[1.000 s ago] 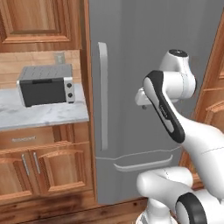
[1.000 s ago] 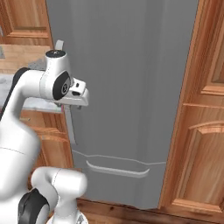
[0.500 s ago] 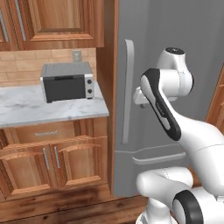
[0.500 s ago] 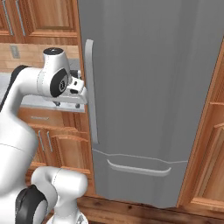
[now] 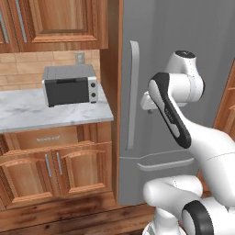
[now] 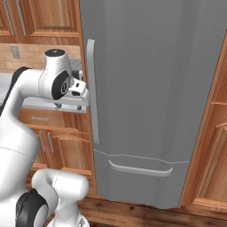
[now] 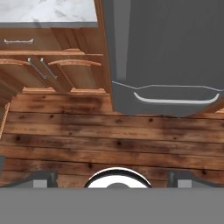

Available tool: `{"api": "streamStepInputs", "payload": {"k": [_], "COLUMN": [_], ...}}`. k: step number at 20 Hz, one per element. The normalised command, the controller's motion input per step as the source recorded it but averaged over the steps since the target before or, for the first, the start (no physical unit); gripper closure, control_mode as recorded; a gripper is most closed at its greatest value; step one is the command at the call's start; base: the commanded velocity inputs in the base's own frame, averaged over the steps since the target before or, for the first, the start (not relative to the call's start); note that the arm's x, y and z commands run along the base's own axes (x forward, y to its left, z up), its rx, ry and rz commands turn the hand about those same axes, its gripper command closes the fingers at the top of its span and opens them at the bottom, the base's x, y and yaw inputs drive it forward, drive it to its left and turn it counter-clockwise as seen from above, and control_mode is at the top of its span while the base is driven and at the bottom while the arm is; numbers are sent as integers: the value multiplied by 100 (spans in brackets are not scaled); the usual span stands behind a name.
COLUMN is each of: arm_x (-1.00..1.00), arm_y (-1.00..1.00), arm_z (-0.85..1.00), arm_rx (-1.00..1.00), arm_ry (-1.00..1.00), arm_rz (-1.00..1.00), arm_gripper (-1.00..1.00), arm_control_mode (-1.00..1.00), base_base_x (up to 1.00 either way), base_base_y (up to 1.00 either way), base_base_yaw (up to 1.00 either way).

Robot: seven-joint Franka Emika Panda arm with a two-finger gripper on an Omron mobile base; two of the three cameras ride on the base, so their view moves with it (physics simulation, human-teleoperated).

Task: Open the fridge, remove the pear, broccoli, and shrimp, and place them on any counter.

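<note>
The fridge (image 5: 156, 41) (image 6: 150, 75) (image 7: 175, 43) is a tall matte grey appliance, and its door is shut. A long pale vertical handle (image 5: 133, 92) (image 6: 92, 88) runs down the door's left edge. My gripper (image 5: 146, 102) (image 6: 81, 91) (image 7: 113, 179) hangs in front of the door at mid-handle height, well short of the handle and pointing down at the floor. Its fingertips (image 7: 41, 178) stand far apart with nothing between them, so it is open. The pear, broccoli and shrimp are hidden. The white marble counter (image 5: 50, 117) (image 7: 48, 11) lies left of the fridge.
A grey toaster oven (image 5: 69, 85) stands on the counter under brown wall cabinets (image 5: 64, 23). Brown base cabinets (image 5: 50, 170) (image 7: 52, 70) sit below it. The fridge's lower drawer has a curved bar handle (image 6: 139, 168) (image 7: 175, 99). A tall wooden panel (image 6: 208, 133) flanks the fridge's right side. The floor (image 7: 109, 140) is wooden.
The whole picture has shifted, so the base has moved: fridge and counter now sit further right in both base views. The arm keeps its pose and the gripper stays open.
</note>
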Motion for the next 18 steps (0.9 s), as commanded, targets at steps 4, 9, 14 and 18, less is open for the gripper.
{"api": "streamStepInputs", "payload": {"k": [4,9,14,18], "arm_x": [0,6,25,46], "arm_y": [0,0,0,1], "arm_z": [0,-5,32,64], "arm_rx": [0,0,0,0], "arm_ry": [0,-18,-36,-11], "arm_rz": [0,0,0,0], "arm_gripper": [-100,-100,-100,-100], "arm_control_mode": [100,-100,-100,-100], "base_base_x": [0,0,0,0], "base_base_y": [0,0,0,0], "base_base_yaw": [0,0,0,0]}}
